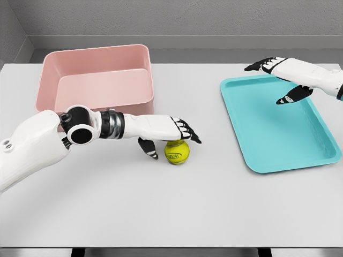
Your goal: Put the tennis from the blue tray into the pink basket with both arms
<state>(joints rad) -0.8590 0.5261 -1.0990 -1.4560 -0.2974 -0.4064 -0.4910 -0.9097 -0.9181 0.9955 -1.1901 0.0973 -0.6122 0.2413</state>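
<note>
A yellow-green tennis ball (177, 152) lies on the white table between the pink basket (94, 85) and the blue tray (278, 134). My left hand (174, 144) reaches in from the left and hovers right over the ball. Its fingers (185, 130) stretch across the ball's top and the thumb hangs at the ball's left side, not closed around it. My right hand (267, 83) floats open above the tray's far end, fingers pointing left, holding nothing. Both the tray and the basket hold nothing.
The basket stands at the table's back left, close behind my left forearm (115, 125). The tray lies at the right, tilted slightly. A grey wall (171, 21) runs behind the table.
</note>
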